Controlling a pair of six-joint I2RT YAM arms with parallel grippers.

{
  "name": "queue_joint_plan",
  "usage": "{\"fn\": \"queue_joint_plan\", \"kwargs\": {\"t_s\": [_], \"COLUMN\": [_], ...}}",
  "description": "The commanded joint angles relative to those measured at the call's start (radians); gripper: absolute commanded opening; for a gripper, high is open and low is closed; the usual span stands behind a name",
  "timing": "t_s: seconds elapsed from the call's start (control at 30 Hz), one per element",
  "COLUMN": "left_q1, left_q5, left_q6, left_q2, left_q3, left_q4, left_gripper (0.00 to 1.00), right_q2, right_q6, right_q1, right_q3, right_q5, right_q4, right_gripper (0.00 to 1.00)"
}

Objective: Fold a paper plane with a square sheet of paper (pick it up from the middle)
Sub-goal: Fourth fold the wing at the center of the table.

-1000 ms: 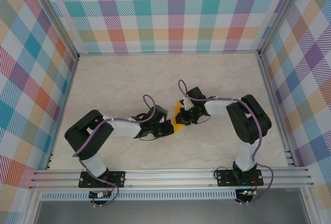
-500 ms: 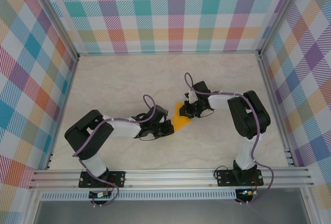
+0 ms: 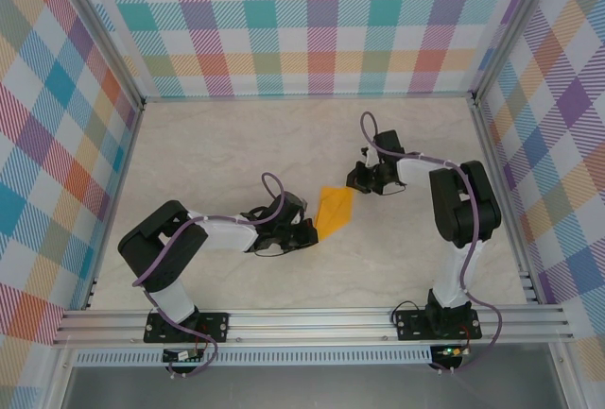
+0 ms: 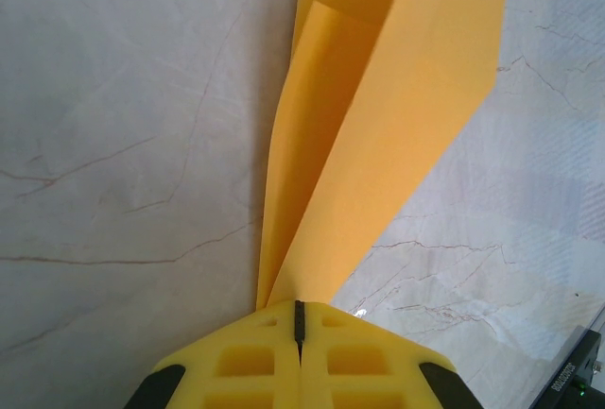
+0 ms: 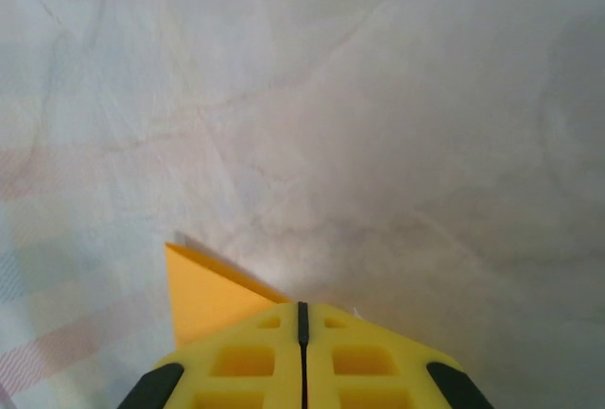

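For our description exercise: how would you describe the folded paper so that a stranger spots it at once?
Look at the pale marble-patterned table, near its middle. Pinched in the left gripper is the folded paper, the only orange-yellow sheet among black arms.

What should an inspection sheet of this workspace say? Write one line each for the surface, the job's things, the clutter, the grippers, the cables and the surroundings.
Surface: pale marble-look table, flat.
Job's things: orange-yellow paper plane, partly folded, with layered flaps in the left wrist view.
Clutter: nothing seen.
Grippers: left gripper shut on the plane's near end; right gripper shut and holding nothing, with a paper corner just beside it.
Cables: purple cables loop along both arms, off the paper.
Surroundings: coloured plaid walls on three sides; aluminium rail along the near edge.
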State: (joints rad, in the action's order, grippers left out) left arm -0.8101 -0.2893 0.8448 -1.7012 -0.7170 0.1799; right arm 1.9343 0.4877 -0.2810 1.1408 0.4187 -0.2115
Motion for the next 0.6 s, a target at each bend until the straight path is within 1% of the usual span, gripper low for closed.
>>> {"fn": "queue_joint_plan", "kwargs": {"t_s": [0.0,0.07,0.1,0.13,0.2,0.3,0.37,0.43,0.47,0.57], "left_q1": [0.006,0.005,0.006,0.007,0.010,0.019,0.031,0.045,0.053,0.076], "left_q5": [0.004,0.005,0.004,0.005,0.014,0.043,0.085,0.146,0.169,0.234], "left_q6": [-0.016,-0.022,-0.026,-0.030,-0.036,-0.042,-0.043,-0.041,-0.040,-0.026], "left_q2": [-0.003,0.021,0.035,0.049,0.081,0.126,0.153,0.179,0.190,0.221], "left_q3": [0.009,-0.009,-0.024,-0.038,-0.072,-0.110,-0.119,-0.119,-0.118,-0.104], "left_q4": [-0.162,-0.162,-0.162,-0.164,-0.170,-0.188,-0.207,-0.233,-0.242,-0.268], "left_gripper": [0.00,0.00,0.03,0.06,0.17,0.28,0.33,0.40,0.42,0.50], "right_q2": [-0.051,-0.095,-0.119,-0.140,-0.184,-0.235,-0.252,-0.258,-0.255,-0.241], "right_q6": [0.016,0.035,0.051,0.064,0.096,0.142,0.175,0.207,0.214,0.223], "right_q1": [0.000,0.001,0.001,0.000,0.000,0.000,0.001,-0.004,-0.006,-0.015], "right_q3": [0.025,0.010,-0.003,-0.017,-0.057,-0.122,-0.157,-0.189,-0.196,-0.215], "right_q5": [-0.064,-0.083,-0.083,-0.082,-0.062,0.002,0.046,0.105,0.130,0.163], "right_q4": [-0.072,-0.090,-0.094,-0.098,-0.095,-0.066,-0.048,-0.016,-0.006,0.010], "right_gripper": [0.08,0.11,0.15,0.19,0.30,0.41,0.44,0.45,0.45,0.46]}}
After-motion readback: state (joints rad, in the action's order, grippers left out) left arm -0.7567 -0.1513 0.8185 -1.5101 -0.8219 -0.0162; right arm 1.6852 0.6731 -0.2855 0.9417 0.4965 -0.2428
